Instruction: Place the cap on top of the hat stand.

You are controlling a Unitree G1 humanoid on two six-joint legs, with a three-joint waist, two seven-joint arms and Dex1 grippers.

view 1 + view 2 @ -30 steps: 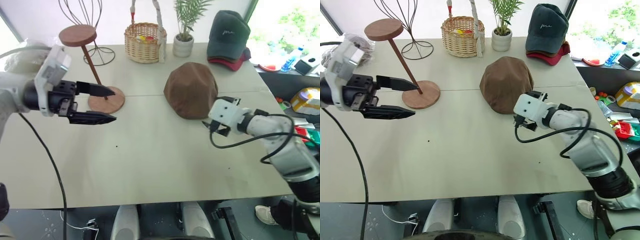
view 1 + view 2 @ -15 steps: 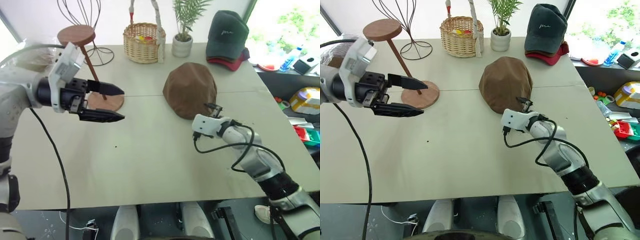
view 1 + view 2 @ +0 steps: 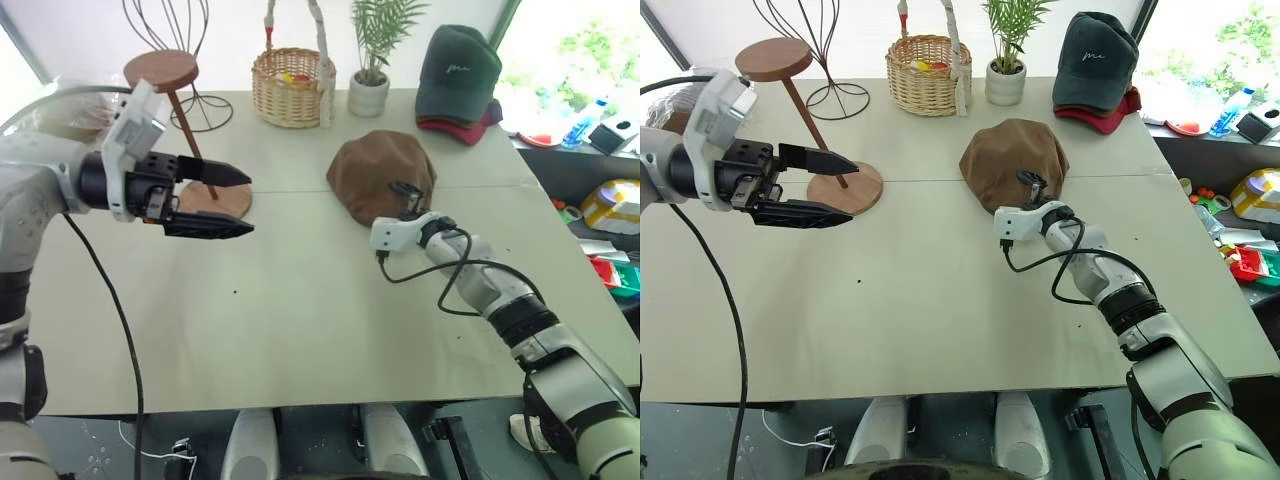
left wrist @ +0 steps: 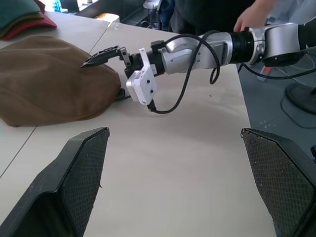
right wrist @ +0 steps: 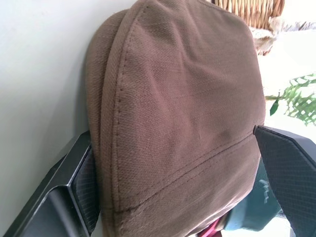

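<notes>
Right hand (image 3: 1032, 193) at cap (image 3: 1010, 148), basket (image 3: 925, 72), plant (image 3: 1007, 45) behind

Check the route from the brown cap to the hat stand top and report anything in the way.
Nothing lies on the table between the cap and the hat stand. The open left gripper hovers in front of the stand's rod, beside that route.

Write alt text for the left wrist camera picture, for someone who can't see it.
The right gripper reaches across a pale table with open fingers straddling the edge of a brown cap, one finger over its top. The left gripper's two black fingers stand wide apart in the foreground, and a person's hand shows behind the right arm.
</notes>
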